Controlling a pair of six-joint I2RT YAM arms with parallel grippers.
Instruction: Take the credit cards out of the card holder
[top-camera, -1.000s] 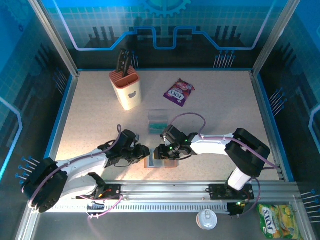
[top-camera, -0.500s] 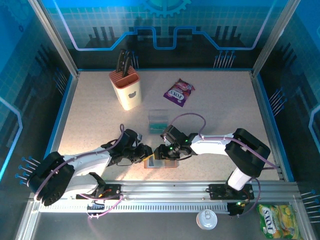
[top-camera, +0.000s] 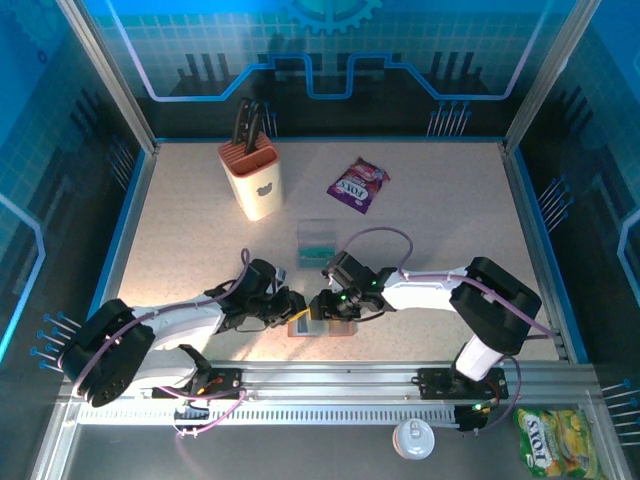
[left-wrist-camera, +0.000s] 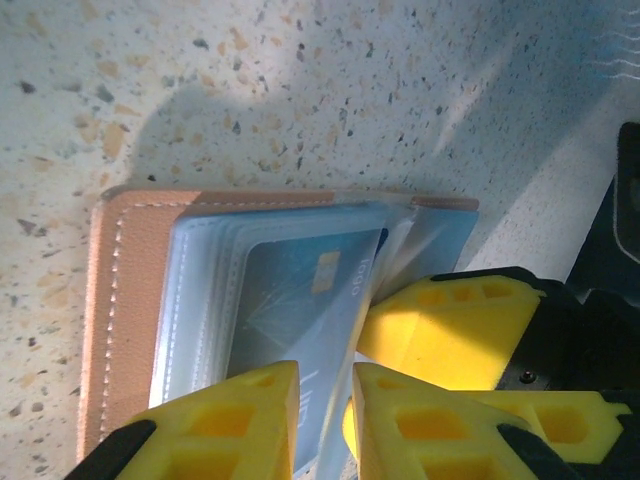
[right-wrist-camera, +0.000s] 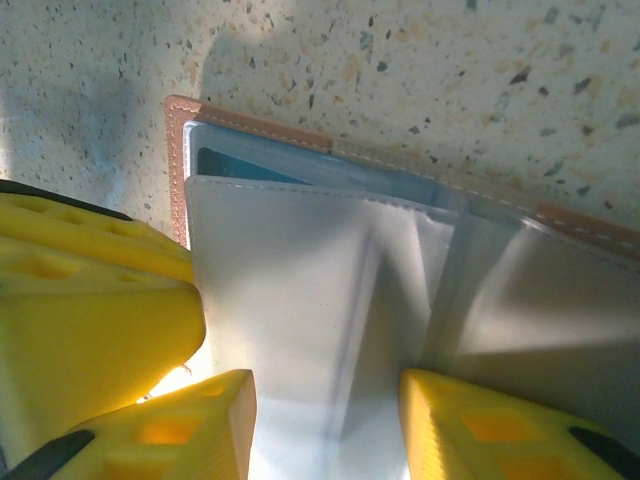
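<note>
— Where is the card holder (top-camera: 343, 329) lying?
— Open on the tabletop (top-camera: 200, 230), lower centre. The left hand (left-wrist-camera: 325, 420) is part open around the edge of its blue credit card (left-wrist-camera: 300, 300); the right hand (right-wrist-camera: 325, 420) is resting spread over a clear sleeve (right-wrist-camera: 300, 300).

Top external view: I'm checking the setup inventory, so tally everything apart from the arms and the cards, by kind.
Knife block: 1
Snack packets: 2
Clear tray: 1
Card holder: 1
White round item: 1
Total: 6

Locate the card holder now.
In the top view, the card holder lies centre-front on the table, between the left gripper and right gripper.
</note>
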